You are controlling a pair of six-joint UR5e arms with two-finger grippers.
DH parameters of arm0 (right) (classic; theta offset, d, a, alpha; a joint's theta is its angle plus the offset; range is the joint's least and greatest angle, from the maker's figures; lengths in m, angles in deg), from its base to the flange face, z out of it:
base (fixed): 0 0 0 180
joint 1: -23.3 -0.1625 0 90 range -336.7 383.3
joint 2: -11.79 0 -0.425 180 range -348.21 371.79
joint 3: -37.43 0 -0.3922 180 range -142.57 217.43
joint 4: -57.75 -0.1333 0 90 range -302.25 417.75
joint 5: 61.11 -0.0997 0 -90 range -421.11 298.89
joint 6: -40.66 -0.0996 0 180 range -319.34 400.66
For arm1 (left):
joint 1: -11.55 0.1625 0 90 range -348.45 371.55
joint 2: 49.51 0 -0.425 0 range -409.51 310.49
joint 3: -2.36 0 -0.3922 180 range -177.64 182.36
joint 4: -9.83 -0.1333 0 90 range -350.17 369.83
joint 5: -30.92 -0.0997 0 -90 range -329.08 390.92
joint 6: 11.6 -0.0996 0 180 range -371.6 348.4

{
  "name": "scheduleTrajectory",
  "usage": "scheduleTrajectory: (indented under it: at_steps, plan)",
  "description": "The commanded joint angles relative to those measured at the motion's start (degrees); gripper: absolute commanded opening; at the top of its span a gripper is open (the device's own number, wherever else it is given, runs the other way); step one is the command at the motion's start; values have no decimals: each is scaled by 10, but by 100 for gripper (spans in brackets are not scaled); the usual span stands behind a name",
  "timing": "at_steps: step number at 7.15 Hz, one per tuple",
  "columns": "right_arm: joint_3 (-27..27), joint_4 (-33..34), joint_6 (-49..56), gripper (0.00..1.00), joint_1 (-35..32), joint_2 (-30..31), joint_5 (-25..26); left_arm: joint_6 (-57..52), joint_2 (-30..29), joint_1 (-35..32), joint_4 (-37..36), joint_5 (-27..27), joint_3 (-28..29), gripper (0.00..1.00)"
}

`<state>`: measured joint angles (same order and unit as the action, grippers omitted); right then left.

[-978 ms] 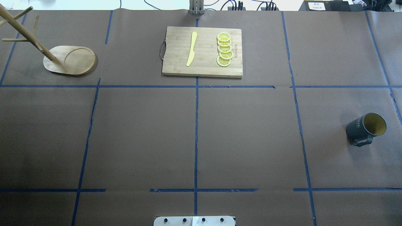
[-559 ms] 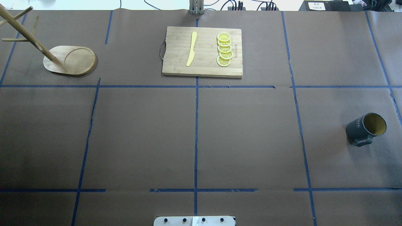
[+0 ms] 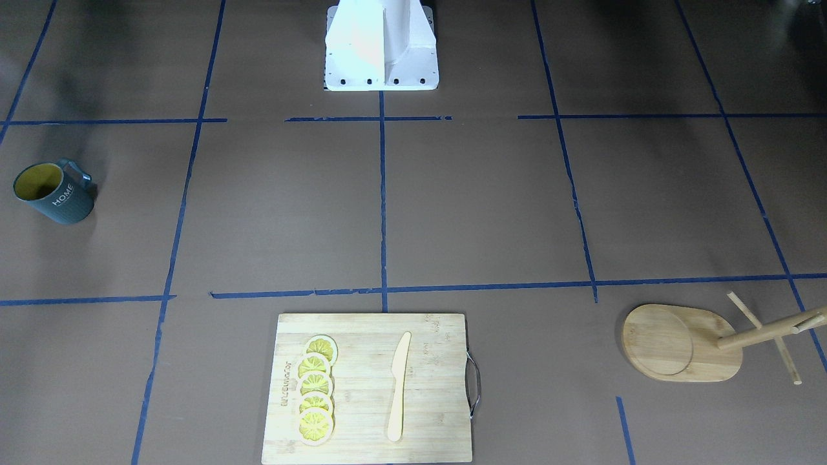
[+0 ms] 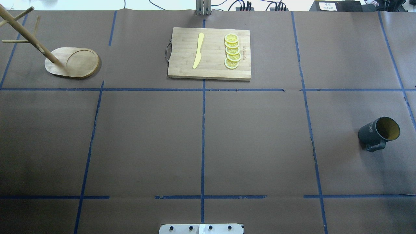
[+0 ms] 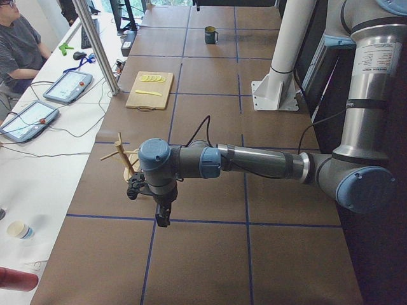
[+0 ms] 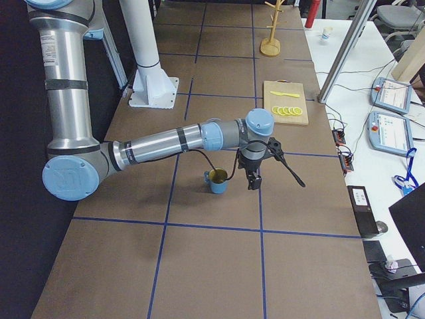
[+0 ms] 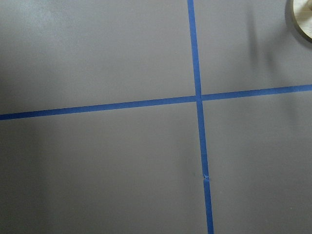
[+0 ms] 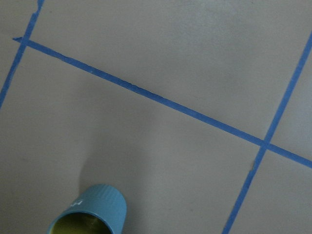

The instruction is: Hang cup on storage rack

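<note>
The cup (image 4: 378,133) is a dark blue-grey mug with a yellow inside. It stands upright at the table's right side, handle toward the robot, and also shows in the front view (image 3: 55,192), the right side view (image 6: 217,179) and at the bottom edge of the right wrist view (image 8: 92,209). The bamboo storage rack (image 4: 73,62) stands at the far left, with bare pegs (image 3: 762,336). My right gripper (image 6: 252,181) hangs just beside the cup. My left gripper (image 5: 162,216) hangs near the rack (image 5: 124,162). I cannot tell whether either gripper is open or shut.
A rectangular cutting board (image 4: 182,65) with a yellow knife (image 4: 198,50) and lemon slices (image 4: 232,51) lies at the far middle. The robot's white base (image 3: 381,45) stands at the near edge. A person and tablets (image 5: 63,86) are beyond the table's far side.
</note>
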<state>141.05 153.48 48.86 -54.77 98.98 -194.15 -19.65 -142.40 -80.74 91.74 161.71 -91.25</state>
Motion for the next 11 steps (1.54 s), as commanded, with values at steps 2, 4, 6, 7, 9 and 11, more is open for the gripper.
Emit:
scheduleTrajectory:
  at_steps: [2,4,6,7,9,11]
  plan:
    - [12,-151,-139,100,81,51,36,0,0,0,0,0,-1,100]
    - [12,-205,-182,100,92,82,42,0,0,0,0,0,-1,100]
    - [1,-204,-183,100,113,90,41,0,0,0,0,0,-1,100]
    - [-2,-204,-184,100,126,90,42,0,1,0,0,0,-1,100]
    - [-20,-203,-180,100,147,90,44,0,1,0,0,0,-1,100]
    - [-23,-203,-175,100,152,103,41,0,1,0,1,0,-2,100]
